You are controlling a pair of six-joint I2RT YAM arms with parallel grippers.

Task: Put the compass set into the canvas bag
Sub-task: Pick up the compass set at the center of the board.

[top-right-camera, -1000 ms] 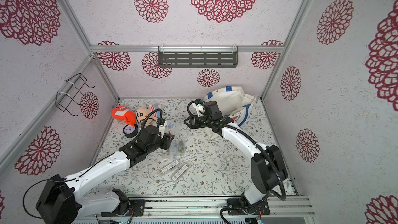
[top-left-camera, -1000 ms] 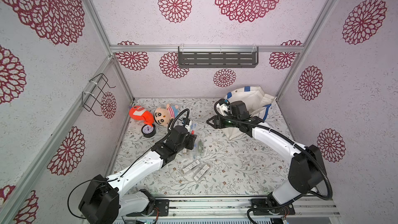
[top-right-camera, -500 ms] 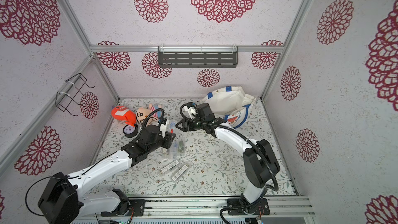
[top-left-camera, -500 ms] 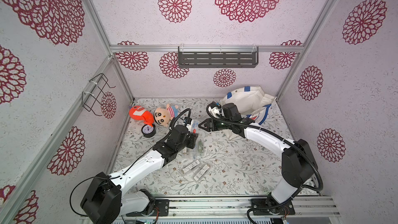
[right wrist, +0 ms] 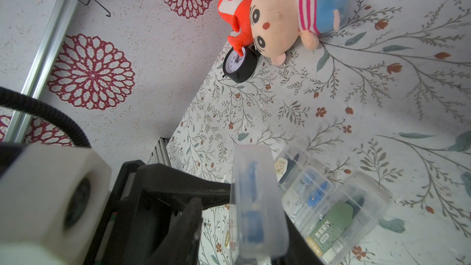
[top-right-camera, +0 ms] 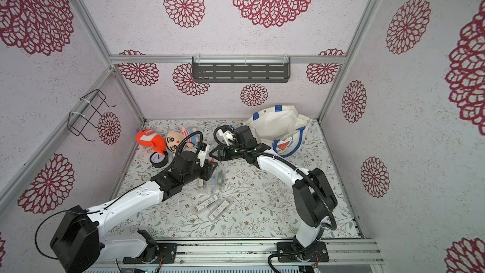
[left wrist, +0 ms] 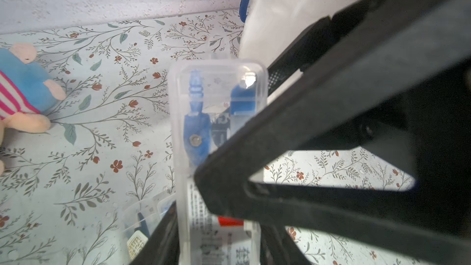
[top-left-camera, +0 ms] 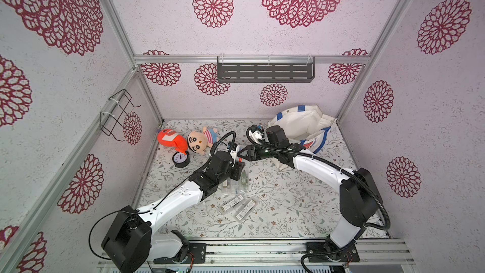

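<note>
The compass set [left wrist: 219, 113] sits clamped in the left end effector [top-left-camera: 237, 165].

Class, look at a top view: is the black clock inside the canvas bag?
No, the black clock stands beside the orange plush, well apart from the canvas bag.
</note>
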